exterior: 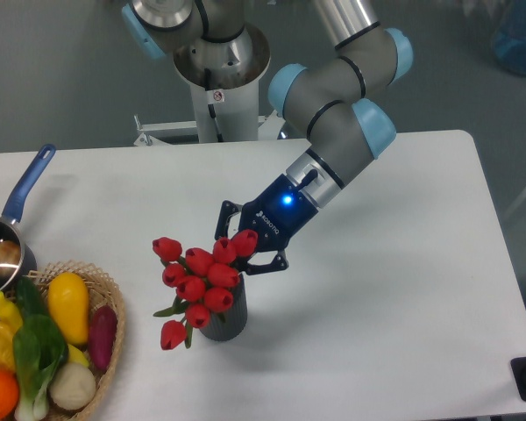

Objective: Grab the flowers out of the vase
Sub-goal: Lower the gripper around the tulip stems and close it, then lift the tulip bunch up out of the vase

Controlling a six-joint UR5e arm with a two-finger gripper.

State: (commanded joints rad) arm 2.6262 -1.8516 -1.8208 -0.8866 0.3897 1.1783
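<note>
**Supervisor:** Where's the tool, and what's it doing?

**Operator:** I have the tool (pixel 245 250) tilted down toward the tulips (pixel 197 276), which stand in the ribbed dark grey vase (pixel 225 320) on the white counter (pixel 403 289). Its fingers are closed on the stems, one just above the top buds and one to the side of them, so it's holding the bunch. The rearmost buds look as if they sit right at its mouth; whether a finger touches them I can't tell from this angle.

**Supervisor:** So which step is that?

**Operator:** I'd call it the start of the lift, just after the grasp. The bunch is fully seated in the vase, leaning away from the tool, with one bud drooping low on the far side.

**Supervisor:** What does the next move need?

**Operator:** My judgement: I need the fingers kept closed around the stems, then a lift along the line of the vase. The vase is small and light-looking, so a sideways pull could tip it or drag it along.

**Supervisor:** Anything nearby to worry about?

**Operator:** Beyond the bunch from the tool sits a wicker basket (pixel 114 351) of vegetables, and past that a blue-handled pot (pixel 4 241). Both are well apart from the tool.
</note>
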